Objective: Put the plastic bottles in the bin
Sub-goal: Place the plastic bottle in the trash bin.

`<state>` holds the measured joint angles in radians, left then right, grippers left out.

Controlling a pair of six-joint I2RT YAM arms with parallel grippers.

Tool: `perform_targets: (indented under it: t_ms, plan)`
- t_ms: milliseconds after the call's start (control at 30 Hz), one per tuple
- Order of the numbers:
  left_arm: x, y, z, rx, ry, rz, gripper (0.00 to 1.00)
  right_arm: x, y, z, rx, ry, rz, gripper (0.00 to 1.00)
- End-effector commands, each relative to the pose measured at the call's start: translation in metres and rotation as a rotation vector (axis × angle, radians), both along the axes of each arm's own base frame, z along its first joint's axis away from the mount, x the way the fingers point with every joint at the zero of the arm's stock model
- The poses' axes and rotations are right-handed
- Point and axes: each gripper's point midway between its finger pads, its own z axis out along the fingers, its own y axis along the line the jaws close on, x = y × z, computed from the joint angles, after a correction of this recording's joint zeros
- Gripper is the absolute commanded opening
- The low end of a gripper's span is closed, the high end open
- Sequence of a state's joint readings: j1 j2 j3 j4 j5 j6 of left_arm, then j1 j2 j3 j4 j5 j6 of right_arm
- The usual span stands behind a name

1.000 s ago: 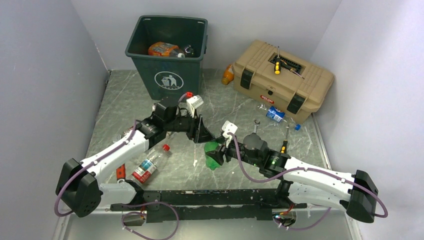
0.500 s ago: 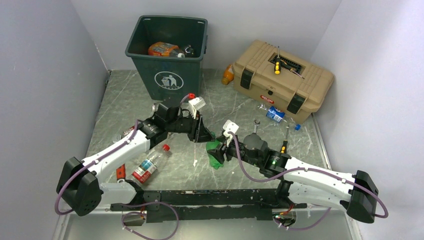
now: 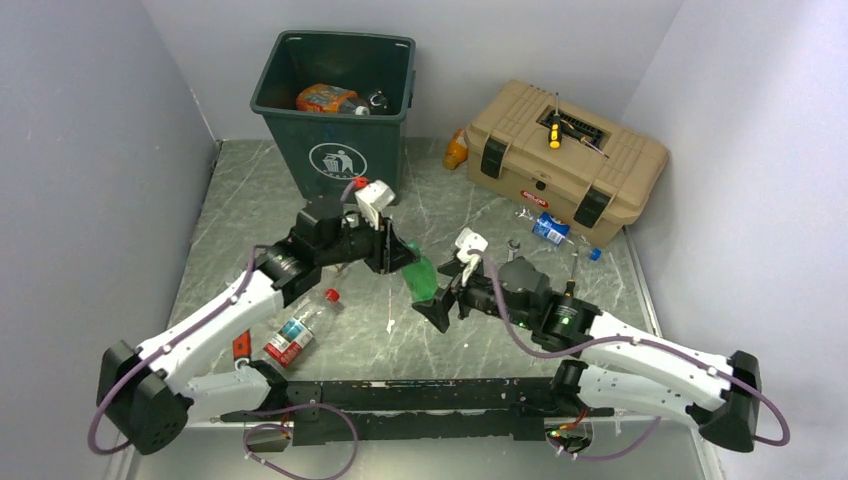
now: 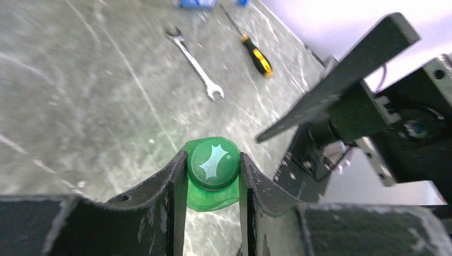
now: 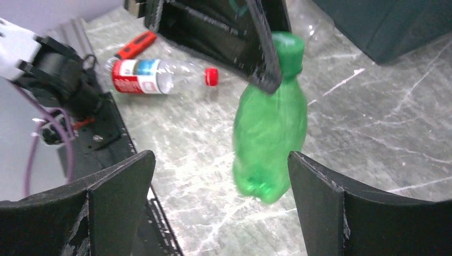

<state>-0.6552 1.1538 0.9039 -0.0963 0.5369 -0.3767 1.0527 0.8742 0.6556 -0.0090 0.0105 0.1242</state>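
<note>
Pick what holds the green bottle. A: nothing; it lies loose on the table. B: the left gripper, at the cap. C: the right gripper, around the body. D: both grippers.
B: the left gripper is shut on the green bottle at its cap, while the right gripper stands wide open, its fingers clear of the bottle on both sides.
</note>
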Motion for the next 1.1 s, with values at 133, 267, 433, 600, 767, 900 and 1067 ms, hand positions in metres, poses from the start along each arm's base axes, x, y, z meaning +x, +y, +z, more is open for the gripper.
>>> perform_targets:
  t_ms: [133, 267, 433, 600, 767, 900, 1067]
  plan:
    - [0.061, 0.068, 0.187, -0.060, -0.529, 0.468, 0.00, -0.013, -0.042, 0.091, 0.215, -0.036, -0.084, 1.00]
    - [0.099, 0.104, 0.267, 0.019, -0.769, 0.686, 0.00, -0.005, -0.062, 0.095, 0.283, -0.048, -0.191, 1.00]
    - [0.175, 0.155, 0.316, 0.123, -0.835, 0.907, 0.00, -0.006, -0.060, 0.082, 0.289, -0.006, -0.193, 1.00]
    - [0.244, 0.213, 0.321, 0.123, -0.777, 1.077, 0.00, -0.010, -0.057, 0.071, 0.342, 0.025, -0.178, 1.00]
    - [0.298, 0.241, 0.277, 0.159, -0.659, 1.138, 0.00, -0.006, -0.063, 0.059, 0.335, 0.036, -0.223, 1.00]
    - [0.319, 0.252, 0.238, 0.209, -0.575, 1.141, 0.00, -0.003, -0.073, 0.055, 0.332, 0.035, -0.269, 1.00]
    - [0.337, 0.253, 0.190, 0.241, -0.441, 1.100, 0.00, 0.000, -0.081, 0.056, 0.354, 0.025, -0.305, 1.00]
